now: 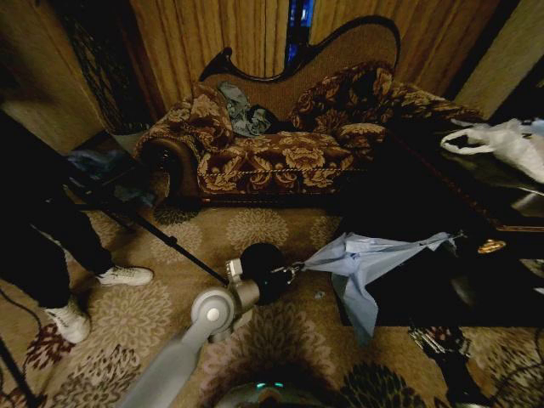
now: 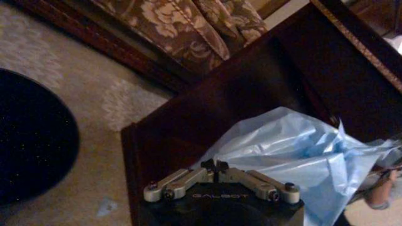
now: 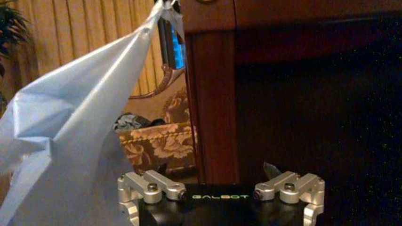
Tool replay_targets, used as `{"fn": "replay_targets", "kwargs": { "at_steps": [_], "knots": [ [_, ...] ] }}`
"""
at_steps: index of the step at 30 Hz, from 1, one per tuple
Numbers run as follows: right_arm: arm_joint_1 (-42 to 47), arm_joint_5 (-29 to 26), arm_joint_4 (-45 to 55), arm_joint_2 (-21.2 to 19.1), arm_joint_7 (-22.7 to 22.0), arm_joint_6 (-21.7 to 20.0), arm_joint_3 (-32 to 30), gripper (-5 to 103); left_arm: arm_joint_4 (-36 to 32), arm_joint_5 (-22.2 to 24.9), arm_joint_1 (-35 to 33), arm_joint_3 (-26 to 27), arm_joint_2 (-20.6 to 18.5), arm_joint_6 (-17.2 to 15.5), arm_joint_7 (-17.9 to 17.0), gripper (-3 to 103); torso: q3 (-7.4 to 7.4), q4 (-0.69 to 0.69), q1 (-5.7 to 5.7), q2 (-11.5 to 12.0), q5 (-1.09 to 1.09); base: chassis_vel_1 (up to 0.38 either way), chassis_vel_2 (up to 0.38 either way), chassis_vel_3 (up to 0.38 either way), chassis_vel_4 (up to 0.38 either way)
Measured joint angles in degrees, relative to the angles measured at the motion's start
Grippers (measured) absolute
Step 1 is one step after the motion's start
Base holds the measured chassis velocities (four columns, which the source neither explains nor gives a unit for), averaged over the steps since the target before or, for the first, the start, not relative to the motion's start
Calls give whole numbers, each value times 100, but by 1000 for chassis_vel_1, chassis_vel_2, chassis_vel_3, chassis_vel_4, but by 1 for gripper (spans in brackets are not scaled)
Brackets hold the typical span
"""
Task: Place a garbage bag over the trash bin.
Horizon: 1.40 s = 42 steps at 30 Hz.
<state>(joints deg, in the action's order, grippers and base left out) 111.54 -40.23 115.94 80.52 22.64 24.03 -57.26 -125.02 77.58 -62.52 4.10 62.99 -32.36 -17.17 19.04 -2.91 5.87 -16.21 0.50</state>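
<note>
The black round trash bin (image 1: 257, 265) stands on the carpet in front of the sofa, and it is the dark round shape (image 2: 31, 141) in the left wrist view. My left gripper (image 1: 289, 272) hovers just right of the bin, shut on one corner of the light blue garbage bag (image 1: 361, 259). The bag (image 2: 295, 155) stretches rightward in the air to the dark table's corner, with a fold hanging down. Its far end is caught at that corner. My right gripper (image 3: 217, 170) is open, low beside the table leg, with the bag (image 3: 82, 127) hanging past it untouched.
A dark wooden table (image 1: 425, 195) fills the right side, with a white plastic bag (image 1: 501, 140) on it. A floral sofa (image 1: 280, 153) stands behind. A person's legs in white sneakers (image 1: 126, 274) and a tripod leg (image 1: 144, 225) are on the left.
</note>
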Motion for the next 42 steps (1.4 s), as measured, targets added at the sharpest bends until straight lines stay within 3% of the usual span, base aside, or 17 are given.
{"fn": "replay_targets", "kwargs": {
  "at_steps": [11,26,30,33,35,37,39,42],
  "knots": [
    [-15,63,66,55,6,68,87,100,268,-700,30,55,-101,208,334,0,0,0,0,0,-1,0,0,0,0],
    [-81,82,193,80,-13,-7,21,100,433,-1104,112,138,-208,322,604,0,0,0,0,0,-1,0,0,0,0],
    [-30,87,444,115,-33,-121,13,100,487,-1549,230,34,-122,422,760,0,0,0,0,0,0,0,0,0,0],
    [3,179,609,173,-184,-38,103,100,561,-2257,320,-61,-83,639,1030,0,0,0,0,0,-1,0,0,0,0],
    [6,211,644,189,-219,-32,130,100,577,-2478,336,-73,-84,723,1121,0,0,0,0,0,-1,0,0,0,0],
    [24,304,779,234,-301,-51,238,84,590,-2982,395,-84,-126,862,1298,0,0,0,0,0,-1,0,0,0,0],
    [33,333,826,250,-322,-63,274,84,594,-3093,419,-84,-147,881,1324,0,0,0,0,0,-1,0,0,0,0],
    [72,377,1063,318,-426,-112,405,69,699,-3725,492,-83,-226,1027,1498,0,0,0,0,0,-1,0,0,0,0]
  ]
}}
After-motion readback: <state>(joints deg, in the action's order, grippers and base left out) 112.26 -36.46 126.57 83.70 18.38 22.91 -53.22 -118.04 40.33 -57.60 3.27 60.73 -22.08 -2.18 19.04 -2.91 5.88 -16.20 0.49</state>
